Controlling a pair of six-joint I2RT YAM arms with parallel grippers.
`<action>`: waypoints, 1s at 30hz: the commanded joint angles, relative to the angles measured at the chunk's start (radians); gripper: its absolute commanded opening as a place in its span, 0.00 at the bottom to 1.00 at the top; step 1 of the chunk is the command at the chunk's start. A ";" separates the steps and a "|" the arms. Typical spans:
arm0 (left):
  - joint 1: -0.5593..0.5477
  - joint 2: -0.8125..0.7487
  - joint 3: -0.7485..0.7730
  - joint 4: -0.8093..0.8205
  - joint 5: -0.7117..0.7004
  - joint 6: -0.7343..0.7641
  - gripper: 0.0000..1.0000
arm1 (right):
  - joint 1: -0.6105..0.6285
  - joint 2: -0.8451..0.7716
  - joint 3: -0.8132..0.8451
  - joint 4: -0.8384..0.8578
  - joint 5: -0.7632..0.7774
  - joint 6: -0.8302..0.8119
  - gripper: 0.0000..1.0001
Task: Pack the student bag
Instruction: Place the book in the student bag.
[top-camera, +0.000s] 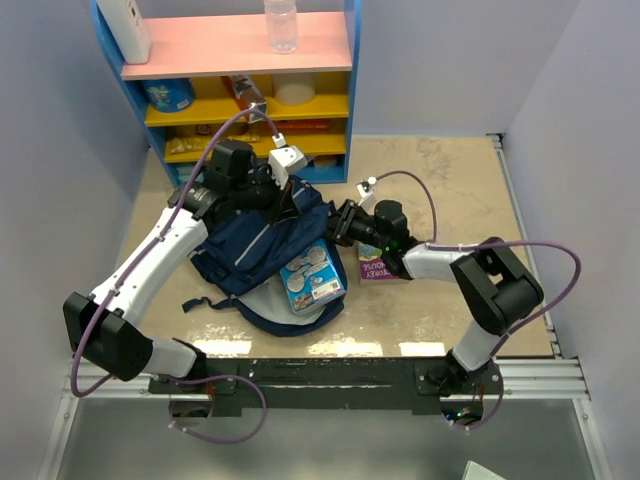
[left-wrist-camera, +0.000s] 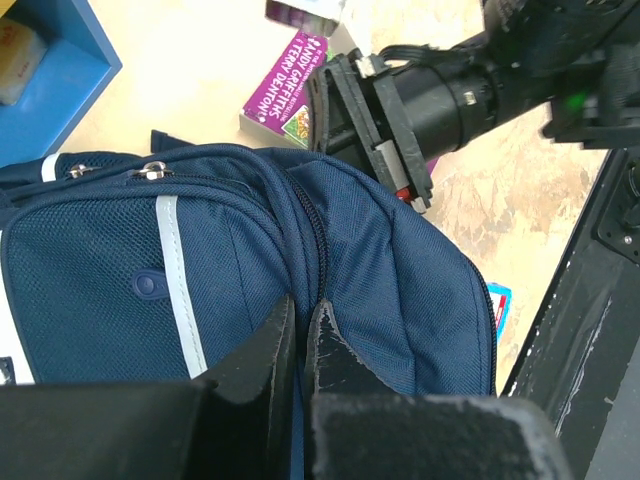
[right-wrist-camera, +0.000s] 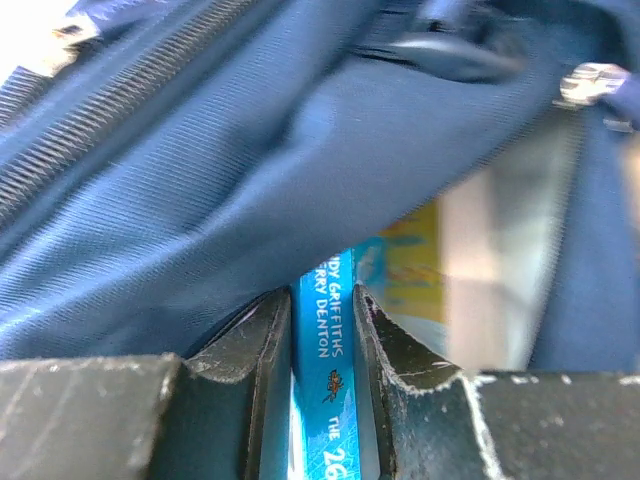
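We see the student bag (top-camera: 255, 245) lying slumped on the table (top-camera: 450, 190) at the centre of the overhead view, just below the blue shelf unit (top-camera: 352, 60) that stands at the upper left. Its pale lining shows at the lower edge. The left gripper (left-wrist-camera: 303, 305) sits at the bag's upper rim, with its fingers pressed together on a fold of navy fabric beside the zip. The right gripper (right-wrist-camera: 320, 295) reaches in from the right of the frame, against the bag's right side. Its wrist camera shows the fingers pinching the spine of a blue book (right-wrist-camera: 325, 400), with bag cloth draped close above it. In the overhead view the book's light-blue cover rests on the bag's lower right part. A purple book (top-camera: 378, 268) lies flat on the table just right of the bag, partly under the right arm.
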 joint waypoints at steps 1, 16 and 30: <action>0.005 -0.047 0.051 0.100 0.036 0.018 0.00 | 0.000 -0.080 0.008 -0.265 0.133 -0.184 0.00; 0.005 -0.043 0.114 0.068 0.025 0.027 0.00 | 0.029 0.000 -0.100 -0.285 0.166 -0.179 0.00; 0.005 -0.050 0.143 0.063 0.061 0.020 0.00 | 0.089 -0.037 0.017 -0.398 0.295 -0.184 0.00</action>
